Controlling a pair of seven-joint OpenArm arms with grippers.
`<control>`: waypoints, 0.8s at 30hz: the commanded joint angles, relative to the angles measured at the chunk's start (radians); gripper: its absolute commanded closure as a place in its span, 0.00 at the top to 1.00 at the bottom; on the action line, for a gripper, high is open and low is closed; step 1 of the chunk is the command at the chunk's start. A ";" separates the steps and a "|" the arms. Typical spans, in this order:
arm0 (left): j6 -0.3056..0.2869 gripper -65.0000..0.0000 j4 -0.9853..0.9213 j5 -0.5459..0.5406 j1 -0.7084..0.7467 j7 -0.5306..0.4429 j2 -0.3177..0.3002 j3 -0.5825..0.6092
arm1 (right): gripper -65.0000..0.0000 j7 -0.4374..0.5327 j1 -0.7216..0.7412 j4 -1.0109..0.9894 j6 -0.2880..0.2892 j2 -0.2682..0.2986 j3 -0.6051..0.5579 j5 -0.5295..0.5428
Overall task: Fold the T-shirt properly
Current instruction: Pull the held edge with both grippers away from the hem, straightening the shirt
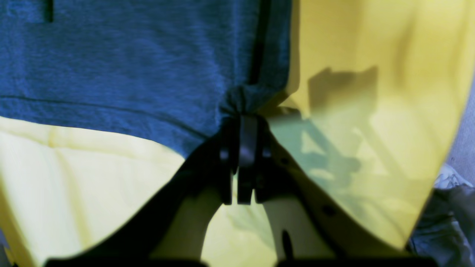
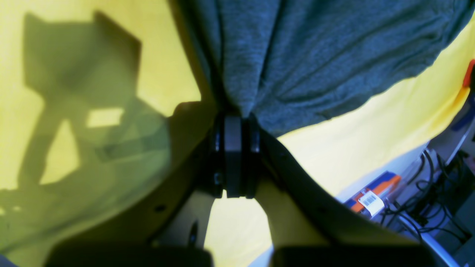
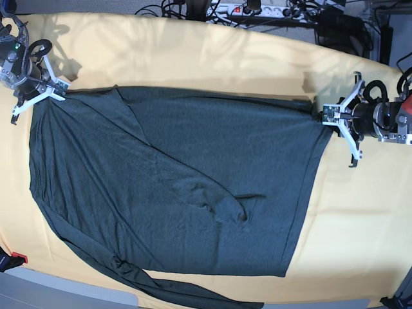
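Note:
The dark charcoal T-shirt (image 3: 180,187) hangs from its raised far edge over the yellow cloth, one long sleeve folded over its body and another trailing along the front edge. My left gripper (image 3: 325,113) is shut on the shirt's far right corner, where the fabric bunches (image 1: 243,100) between the jaws. At the far left, my right gripper (image 3: 58,89) is shut on the shirt's other far corner, with gathered fabric (image 2: 241,100) hanging from its fingers. The far edge of the shirt runs nearly straight between the two grippers.
The yellow cloth (image 3: 193,58) covers the table. Cables and a power strip (image 3: 257,9) lie beyond the far edge. A small red item (image 3: 18,259) sits at the front left corner. An orange and blue box (image 2: 374,193) and cables show below the table.

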 commanded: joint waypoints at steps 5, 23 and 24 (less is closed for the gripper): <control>0.007 0.00 0.056 -0.001 0.042 -0.005 -0.081 -0.014 | 0.00 -0.020 -0.112 0.053 -0.030 0.017 0.129 0.061; 0.007 0.00 0.243 -0.002 0.132 0.003 -0.206 -0.014 | 0.00 -0.024 -0.406 0.151 0.193 -0.204 0.532 0.199; 0.007 0.00 0.252 -0.002 0.144 0.010 -0.215 -0.014 | 0.00 -0.024 -0.418 0.151 0.193 -0.204 0.532 0.198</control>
